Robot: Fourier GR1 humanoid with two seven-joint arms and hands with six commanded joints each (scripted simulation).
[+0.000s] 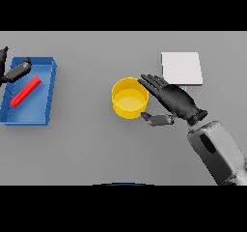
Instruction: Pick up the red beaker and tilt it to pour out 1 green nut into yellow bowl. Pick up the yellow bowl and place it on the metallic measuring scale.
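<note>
A yellow bowl [129,98] stands on the grey table near the middle. My right hand [174,100] is just right of it, fingers straight and reaching along the bowl's right rim, thumb below near the bowl's lower right side; the hand is open. A red beaker [26,92] lies tilted inside a blue tray [47,103] at the far left. My left hand [14,71] shows at the left edge over the tray's upper corner, fingers relaxed, holding nothing. A pale metallic scale [181,67] sits behind the right hand. No green nut is visible.
The blue tray's walls enclose the beaker at the left. The scale lies close behind and right of the bowl, partly covered at its front edge by my right hand.
</note>
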